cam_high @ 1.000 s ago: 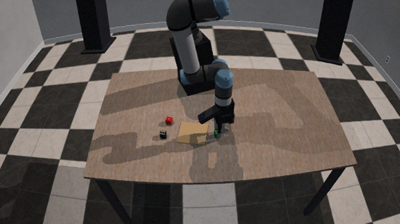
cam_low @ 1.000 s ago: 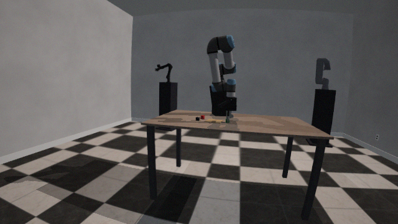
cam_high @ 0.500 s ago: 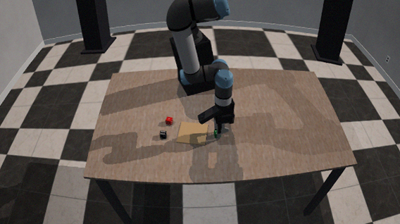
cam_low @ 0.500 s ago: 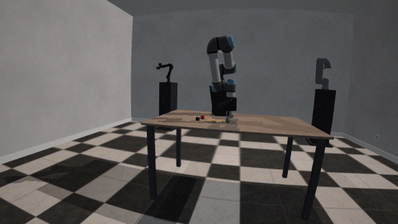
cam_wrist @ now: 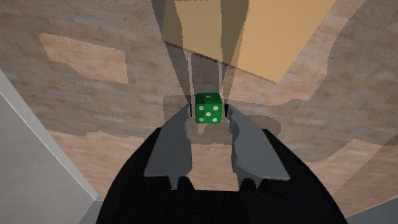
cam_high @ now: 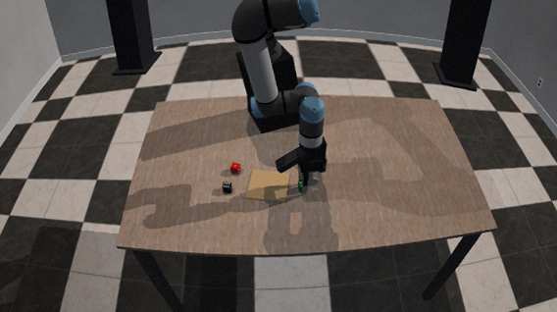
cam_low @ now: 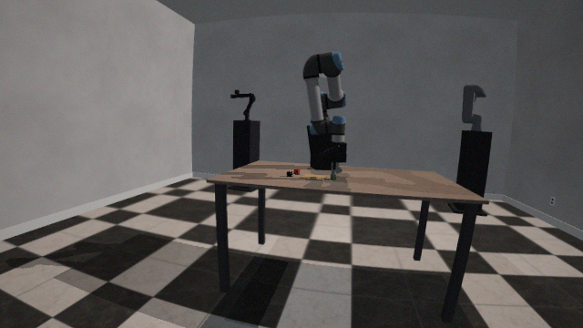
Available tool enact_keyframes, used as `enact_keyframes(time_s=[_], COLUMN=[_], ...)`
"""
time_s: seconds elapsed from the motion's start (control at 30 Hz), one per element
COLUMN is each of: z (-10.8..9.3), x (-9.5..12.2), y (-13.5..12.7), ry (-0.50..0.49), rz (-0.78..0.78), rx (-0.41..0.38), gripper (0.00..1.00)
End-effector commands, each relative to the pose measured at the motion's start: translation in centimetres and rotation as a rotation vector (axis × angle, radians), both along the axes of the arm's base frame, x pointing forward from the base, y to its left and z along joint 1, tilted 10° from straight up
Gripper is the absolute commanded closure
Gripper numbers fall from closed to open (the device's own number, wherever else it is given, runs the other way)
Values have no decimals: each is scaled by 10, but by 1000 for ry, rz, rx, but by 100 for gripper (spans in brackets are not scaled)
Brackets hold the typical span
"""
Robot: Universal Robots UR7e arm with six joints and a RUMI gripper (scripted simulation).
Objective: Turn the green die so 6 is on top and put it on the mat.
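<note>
The green die (cam_high: 300,186) rests on the table just right of the tan mat (cam_high: 268,185), off the mat. In the wrist view the green die (cam_wrist: 208,108) shows five pips toward the camera and sits between my fingertips. My gripper (cam_wrist: 207,104) is lowered around it, partly open, with a thin gap on each side. In the top view the gripper (cam_high: 304,181) points straight down at the mat's right edge. The mat (cam_wrist: 250,30) lies just beyond the die. In the exterior view the die (cam_low: 333,177) is a small green speck under the gripper.
A red die (cam_high: 235,167) and a black die (cam_high: 227,187) sit on the table left of the mat. They also show in the exterior view, the red die (cam_low: 297,171) beside the black die (cam_low: 289,173). Black pedestals stand on the floor behind the table.
</note>
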State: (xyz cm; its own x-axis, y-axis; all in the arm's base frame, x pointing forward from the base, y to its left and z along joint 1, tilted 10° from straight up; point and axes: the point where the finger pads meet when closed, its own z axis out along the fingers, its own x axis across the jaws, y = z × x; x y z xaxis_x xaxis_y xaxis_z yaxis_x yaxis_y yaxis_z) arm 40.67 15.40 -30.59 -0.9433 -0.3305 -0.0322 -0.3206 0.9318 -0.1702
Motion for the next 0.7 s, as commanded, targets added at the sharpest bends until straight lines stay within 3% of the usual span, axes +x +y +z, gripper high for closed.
enact_keyframes(time_s=[0.0,0.1,0.13,0.67], z=[0,0,0,0], x=[0,0,0,0], y=[0,0,0,0], ry=[-1,-1,-1,-1], rz=[0,0,0,0], rx=[0,0,0,0], gripper=[72,72,90,90])
